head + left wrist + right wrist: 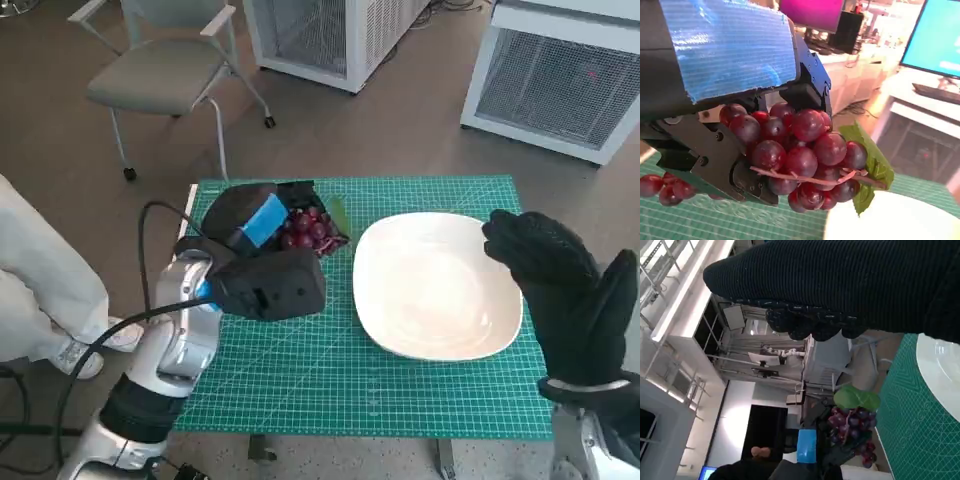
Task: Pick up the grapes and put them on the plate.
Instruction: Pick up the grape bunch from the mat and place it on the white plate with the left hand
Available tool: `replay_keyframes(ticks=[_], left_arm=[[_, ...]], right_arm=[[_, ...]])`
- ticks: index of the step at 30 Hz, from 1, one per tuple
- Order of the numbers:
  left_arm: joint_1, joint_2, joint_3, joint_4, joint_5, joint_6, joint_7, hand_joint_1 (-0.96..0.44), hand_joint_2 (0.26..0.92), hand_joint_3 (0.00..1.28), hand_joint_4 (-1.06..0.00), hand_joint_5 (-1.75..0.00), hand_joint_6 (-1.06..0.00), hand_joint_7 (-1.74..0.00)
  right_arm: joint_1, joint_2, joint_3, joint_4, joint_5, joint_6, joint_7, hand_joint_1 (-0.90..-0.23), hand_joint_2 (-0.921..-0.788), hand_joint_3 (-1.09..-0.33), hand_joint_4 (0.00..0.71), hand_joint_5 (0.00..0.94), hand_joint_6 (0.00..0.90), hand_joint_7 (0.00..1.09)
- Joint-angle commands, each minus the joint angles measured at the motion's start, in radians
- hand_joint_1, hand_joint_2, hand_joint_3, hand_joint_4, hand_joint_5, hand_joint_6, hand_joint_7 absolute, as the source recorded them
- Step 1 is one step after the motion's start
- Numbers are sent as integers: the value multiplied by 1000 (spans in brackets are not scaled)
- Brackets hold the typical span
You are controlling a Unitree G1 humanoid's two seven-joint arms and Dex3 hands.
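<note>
On the green cutting mat covering the tabletop, left robot hand, black with blue tape, grips the bunch of dark red grapes near the mat's far left part, just beside the white plate. Left wrist view: black fingers wrap under and behind the grapes, bunch looks lifted off the mat, brown stem across its front, green leaf sticking out toward the plate rim; a few grapes hang apart at the side. Right robot hand, black knitted glove, hovers at the plate's right edge, holding nothing, fingers loosely bent and apart. Beyond the tabletop: grey chair, white cabinets, a person's pale trouser leg and shoe at left.
</note>
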Motion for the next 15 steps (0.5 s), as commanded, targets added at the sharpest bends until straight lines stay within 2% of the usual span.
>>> replay_keyframes(ticks=[1, 8, 15], left_arm=[[-39, -62, -41, -2, 4, -11, -3, 2, 884, 10, -857, -1037, -755, -973], [-128, -127, -83, 8, 2, 1, -70, 1, 890, 9, -838, -1046, -747, -995], [-238, -181, -111, 79, 10, -25, -88, 1, 900, 23, -771, -1201, -759, -901]], right_arm=[[16, -5, -5, -9, 8, 20, -4, -352, -921, -601, 415, 802, 233, 988], [24, -8, -12, -28, 16, 25, -6, -354, -921, -599, 417, 800, 235, 986], [43, -6, -19, -63, 21, 25, -12, -360, -921, -594, 420, 798, 238, 985]])
